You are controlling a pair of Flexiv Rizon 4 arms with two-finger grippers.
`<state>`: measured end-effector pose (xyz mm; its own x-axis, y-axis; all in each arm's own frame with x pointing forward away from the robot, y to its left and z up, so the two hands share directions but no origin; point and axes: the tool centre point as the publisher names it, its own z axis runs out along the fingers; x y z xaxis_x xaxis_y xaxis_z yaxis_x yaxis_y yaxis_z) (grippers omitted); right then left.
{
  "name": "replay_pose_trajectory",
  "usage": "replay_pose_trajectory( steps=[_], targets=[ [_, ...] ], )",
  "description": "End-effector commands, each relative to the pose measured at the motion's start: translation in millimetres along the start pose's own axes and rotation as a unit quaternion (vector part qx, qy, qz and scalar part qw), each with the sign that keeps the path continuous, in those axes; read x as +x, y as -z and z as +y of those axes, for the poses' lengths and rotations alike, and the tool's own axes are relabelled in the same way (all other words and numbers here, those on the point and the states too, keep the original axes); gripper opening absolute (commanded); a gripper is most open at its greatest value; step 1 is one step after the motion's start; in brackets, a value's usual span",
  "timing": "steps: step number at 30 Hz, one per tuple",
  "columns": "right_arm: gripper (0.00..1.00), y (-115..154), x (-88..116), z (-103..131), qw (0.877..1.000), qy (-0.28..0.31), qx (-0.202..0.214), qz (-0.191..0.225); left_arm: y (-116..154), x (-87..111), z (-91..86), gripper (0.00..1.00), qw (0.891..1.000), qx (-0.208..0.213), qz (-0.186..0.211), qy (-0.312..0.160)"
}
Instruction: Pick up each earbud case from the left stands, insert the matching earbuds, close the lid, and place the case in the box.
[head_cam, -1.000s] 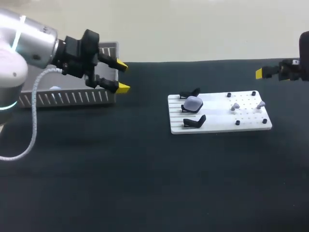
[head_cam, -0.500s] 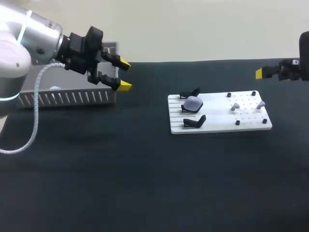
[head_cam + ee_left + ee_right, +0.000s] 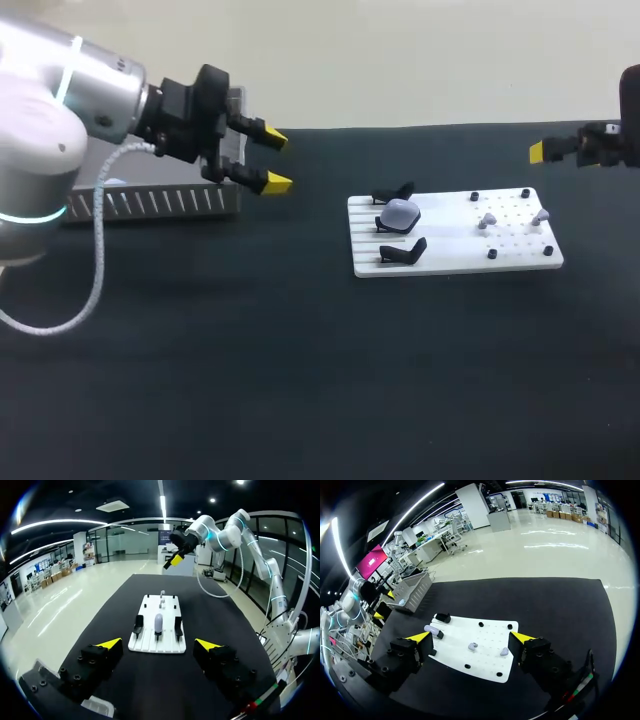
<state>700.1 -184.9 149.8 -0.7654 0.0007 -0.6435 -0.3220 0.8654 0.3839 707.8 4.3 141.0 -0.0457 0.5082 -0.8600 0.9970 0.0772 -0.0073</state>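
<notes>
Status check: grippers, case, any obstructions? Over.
Left gripper open, empty, by the box. Right gripper open, empty, past the board. Earbud case between two empty stands; two earbuds on board. Nothing seen in the way.

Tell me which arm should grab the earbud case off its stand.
Left, probably. The left tool, open, faces the case with nothing between; the right tool hangs beyond the earbuds.

Bright, even overhead light; fisheye-warped edges
</notes>
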Motion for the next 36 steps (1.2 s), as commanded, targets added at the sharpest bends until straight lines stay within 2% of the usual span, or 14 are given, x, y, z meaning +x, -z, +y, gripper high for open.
replay_pose_trajectory(
  steps=[1,21,32,35,36],
  targets=[
    [1.00,0.5,0.1,0.2,1.000,0.000,0.001,0.000,-16.3,5.0,5.8,1.00,1.000,0.009,0.000,-0.007],
    [1.00,0.5,0.1,0.2,1.000,0.000,0.001,0.000,-86.7,12.0,12.7,1.00,0.998,0.060,-0.003,-0.002],
    [1.00,0.5,0.1,0.2,1.000,0.000,0.001,0.000,-111.3,16.7,12.2,1.00,0.997,0.076,0.002,-0.006],
    [1.00,0.5,0.1,0.2,1.000,0.000,0.001,0.000,-117.4,17.3,9.9,0.93,0.997,0.078,0.002,-0.008],
    [1.00,0.5,0.1,0.2,1.000,0.000,0.001,0.000,-119.0,18.1,9.2,0.87,0.997,0.079,0.003,-0.008]
  ],
)
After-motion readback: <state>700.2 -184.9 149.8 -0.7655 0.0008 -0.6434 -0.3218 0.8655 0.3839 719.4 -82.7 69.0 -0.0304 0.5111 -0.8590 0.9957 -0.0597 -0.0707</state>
